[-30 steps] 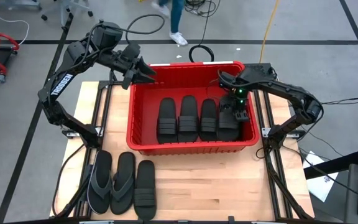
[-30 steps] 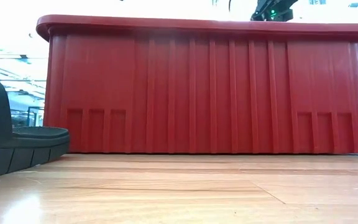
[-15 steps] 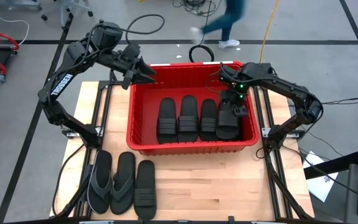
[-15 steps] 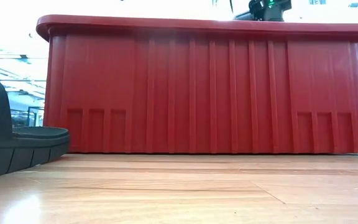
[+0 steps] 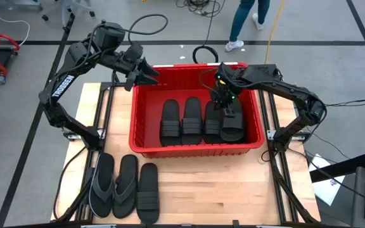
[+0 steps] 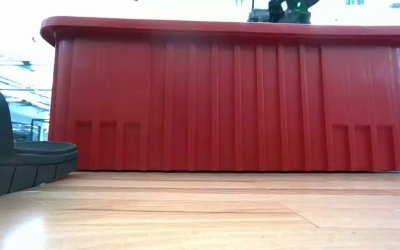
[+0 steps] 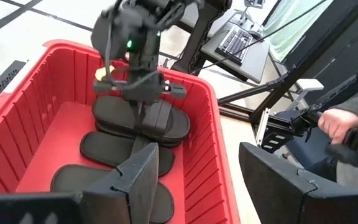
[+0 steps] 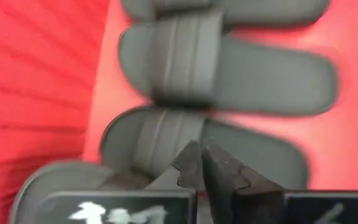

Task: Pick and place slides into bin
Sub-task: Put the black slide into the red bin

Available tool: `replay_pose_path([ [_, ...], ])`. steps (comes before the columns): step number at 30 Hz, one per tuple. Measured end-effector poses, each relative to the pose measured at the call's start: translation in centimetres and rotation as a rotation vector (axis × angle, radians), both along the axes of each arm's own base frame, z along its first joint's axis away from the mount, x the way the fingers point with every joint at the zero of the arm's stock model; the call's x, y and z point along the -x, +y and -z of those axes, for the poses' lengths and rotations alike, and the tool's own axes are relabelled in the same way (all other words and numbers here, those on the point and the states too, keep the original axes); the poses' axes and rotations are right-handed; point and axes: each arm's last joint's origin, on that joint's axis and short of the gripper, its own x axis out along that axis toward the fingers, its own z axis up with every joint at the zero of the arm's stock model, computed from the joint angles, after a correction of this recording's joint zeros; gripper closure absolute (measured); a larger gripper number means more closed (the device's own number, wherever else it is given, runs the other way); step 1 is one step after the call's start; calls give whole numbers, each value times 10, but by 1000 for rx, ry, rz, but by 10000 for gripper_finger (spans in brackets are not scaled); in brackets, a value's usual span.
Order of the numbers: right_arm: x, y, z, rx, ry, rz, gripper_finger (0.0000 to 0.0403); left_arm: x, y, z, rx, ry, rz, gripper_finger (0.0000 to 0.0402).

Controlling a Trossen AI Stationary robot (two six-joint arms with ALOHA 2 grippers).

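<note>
We see the red bin (image 5: 196, 149) on the wooden table (image 5: 220, 190). Four ribbed-strap slides (image 5: 201, 120) lie side by side on its floor; whether a fifth sits beneath the rightmost we cannot tell. Our right gripper (image 5: 223, 95) hangs over the bin's far right part, just above those slides, its fingers (image 8: 194, 165) pressed together with nothing between them. Our left gripper (image 5: 149, 74) waits above the bin's far left corner, its fingers (image 7: 138, 180) spread apart and empty. On the table in front of the bin, at the left, two thong flip-flops (image 5: 114, 185) and one ribbed slide (image 5: 147, 193) lie in a row.
</note>
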Motion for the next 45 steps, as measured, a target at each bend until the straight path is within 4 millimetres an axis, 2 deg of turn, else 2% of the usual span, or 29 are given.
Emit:
replay_pose_path([
  [8, 1, 19, 37, -98, 122, -62, 402, 0, 0, 0, 6, 3, -8, 183],
  [15, 8, 37, 39, -162, 242, -106, 402, 0, 1, 0, -2, 8, -22, 183],
  [24, 11, 39, 22, -108, 141, -75, 394, -2, -3, 0, -68, 1, 12, 183],
  [30, 22, 41, -5, 73, 7, -44, 382, -11, -17, 1, -140, 8, 54, 183],
  [37, 41, 45, -40, 261, -154, -2, 387, -21, -33, 1, -161, 43, -6, 183],
  [41, 51, 42, -44, 304, -136, 47, 400, -28, -45, -1, -194, 38, -45, 183],
  [45, 55, 39, -44, 292, -124, 75, 402, -36, -66, -1, -232, 47, -27, 189],
])
